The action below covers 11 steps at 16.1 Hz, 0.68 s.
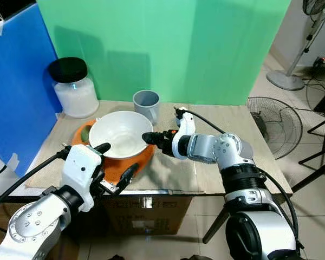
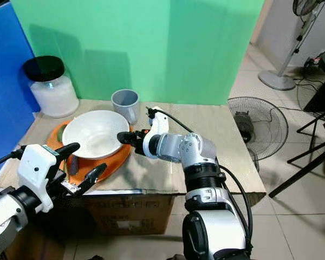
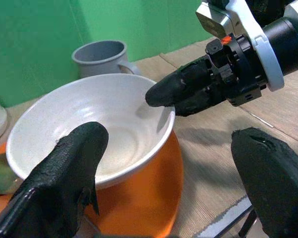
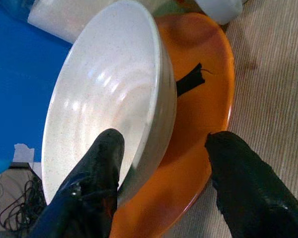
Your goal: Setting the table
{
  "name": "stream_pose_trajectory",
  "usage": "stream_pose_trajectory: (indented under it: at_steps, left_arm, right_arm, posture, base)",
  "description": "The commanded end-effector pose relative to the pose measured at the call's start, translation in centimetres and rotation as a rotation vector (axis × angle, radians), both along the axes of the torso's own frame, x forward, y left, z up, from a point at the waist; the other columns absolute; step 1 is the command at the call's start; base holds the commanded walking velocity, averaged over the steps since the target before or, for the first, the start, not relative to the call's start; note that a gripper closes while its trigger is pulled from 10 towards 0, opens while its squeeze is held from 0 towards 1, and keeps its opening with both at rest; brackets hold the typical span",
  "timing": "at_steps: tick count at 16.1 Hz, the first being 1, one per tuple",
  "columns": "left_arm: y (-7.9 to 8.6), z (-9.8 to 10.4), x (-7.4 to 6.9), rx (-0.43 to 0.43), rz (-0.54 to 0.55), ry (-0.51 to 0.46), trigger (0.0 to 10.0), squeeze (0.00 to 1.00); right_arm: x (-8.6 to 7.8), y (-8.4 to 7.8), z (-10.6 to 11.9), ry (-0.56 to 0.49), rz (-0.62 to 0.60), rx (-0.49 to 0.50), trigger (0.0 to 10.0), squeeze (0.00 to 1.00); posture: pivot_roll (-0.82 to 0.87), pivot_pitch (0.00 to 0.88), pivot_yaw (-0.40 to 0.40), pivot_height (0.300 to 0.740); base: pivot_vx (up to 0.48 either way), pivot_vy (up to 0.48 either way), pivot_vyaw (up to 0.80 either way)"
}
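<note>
A white bowl (image 1: pixel 121 133) sits on an orange plate (image 1: pixel 131 162) on the tabletop (image 1: pixel 227 130); the right gripper (image 1: pixel 150 137) reaches its rim, the left gripper (image 1: pixel 115 162) spread beside the plate.

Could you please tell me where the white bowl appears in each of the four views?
Left eye view: white bowl, left of centre on the orange plate.
Right eye view, left of centre.
Left wrist view, centre-left.
Right wrist view, upper left, on edge.
Shared landmark: the orange plate under the bowl.
</note>
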<state>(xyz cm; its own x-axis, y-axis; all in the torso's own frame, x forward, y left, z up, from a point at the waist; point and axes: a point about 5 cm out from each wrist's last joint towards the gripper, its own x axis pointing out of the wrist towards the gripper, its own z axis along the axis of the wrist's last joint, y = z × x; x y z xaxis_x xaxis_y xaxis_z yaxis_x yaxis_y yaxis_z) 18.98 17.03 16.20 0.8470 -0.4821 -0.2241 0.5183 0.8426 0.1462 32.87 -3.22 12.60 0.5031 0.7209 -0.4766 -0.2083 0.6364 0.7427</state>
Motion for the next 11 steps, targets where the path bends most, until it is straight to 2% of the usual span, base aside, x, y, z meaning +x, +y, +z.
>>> stream_pose_trajectory:
  at_steps: [1,6,11]
  left_arm:
    - [-0.3,0.2,-0.2,0.004,-0.017,-0.003,10.0,0.0]
    - [-0.1,0.0,-0.5,0.014,-0.014,0.016,10.0,0.0]
    - [0.3,0.2,-0.9,0.023,0.005,0.02,10.0,0.0]
  right_arm:
    - [-0.4,3.9,1.9,-0.016,0.074,0.083,0.1,0.0]
    - [-0.6,5.6,1.8,0.003,0.083,0.089,0.0,0.0]
    - [-0.9,6.6,1.7,0.032,0.104,0.113,0.0,0.0]
  posture:
    - [-0.01,0.0,-0.026,0.74]
    - [0.0,0.0,-0.025,0.74]
    - [0.01,0.008,-0.03,0.74]
  base:
    - [0.0,0.0,0.0]
    - [0.0,0.0,0.0]
    - [0.0,0.0,0.0]
